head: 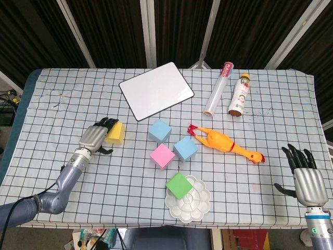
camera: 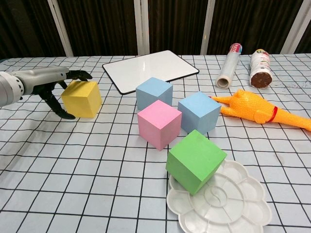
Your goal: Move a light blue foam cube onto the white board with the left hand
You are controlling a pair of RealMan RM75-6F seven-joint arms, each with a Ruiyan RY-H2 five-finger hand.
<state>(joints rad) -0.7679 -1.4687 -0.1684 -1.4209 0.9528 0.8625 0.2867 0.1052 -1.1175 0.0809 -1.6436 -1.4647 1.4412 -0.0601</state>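
Note:
Two light blue foam cubes stand mid-table: one [head: 159, 130] [camera: 153, 93] nearer the white board [head: 156, 90] [camera: 150, 69], the other [head: 184, 148] [camera: 199, 111] to its right. My left hand [head: 95, 137] [camera: 46, 82] is well left of them. It has let go of a yellow cube [head: 115, 133] [camera: 81, 98] that sits on the table, fingers over its top edge and thumb by its lower left side. My right hand [head: 307, 179] hovers open at the table's front right corner, seen only in the head view.
A pink cube [camera: 159, 124] touches both blue cubes. A green cube [camera: 195, 160] leans on a white palette [camera: 228, 206]. A rubber chicken [camera: 257, 110], a film roll [camera: 229, 65] and a bottle [camera: 260, 68] lie to the right.

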